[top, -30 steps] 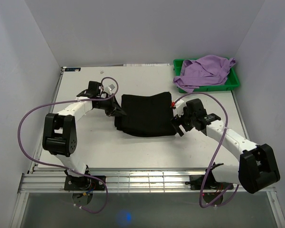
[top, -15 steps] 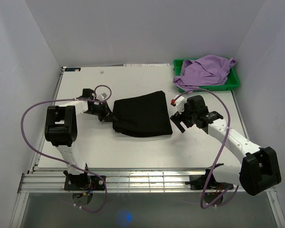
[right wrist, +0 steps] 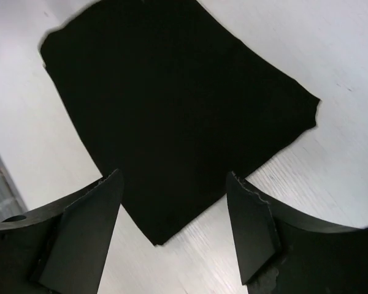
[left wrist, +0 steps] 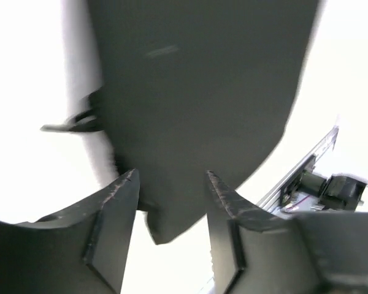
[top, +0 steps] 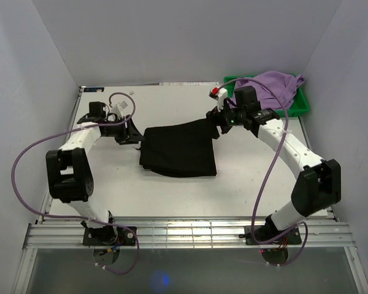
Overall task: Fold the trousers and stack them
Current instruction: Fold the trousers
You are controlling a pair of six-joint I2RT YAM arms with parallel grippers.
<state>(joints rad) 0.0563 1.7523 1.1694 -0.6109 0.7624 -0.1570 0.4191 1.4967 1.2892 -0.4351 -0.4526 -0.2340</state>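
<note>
No text or label is legible anywhere.

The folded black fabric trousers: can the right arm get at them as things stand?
Probably yes: the right tool hangs open at the black trousers' far right corner, with nothing in between.

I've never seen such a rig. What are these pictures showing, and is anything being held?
These are two robot arms bolted at a table's near edge. The wide picture looks down from above; the other two come from a camera on each wrist, showing that claw's own fingers. On the table lie folded black trousers; a green bin in the far right corner holds a lilac garment. The left claw sits at the trousers' left edge, the right claw by their far right corner. Both stand open; neither seems to grip anything.
</note>
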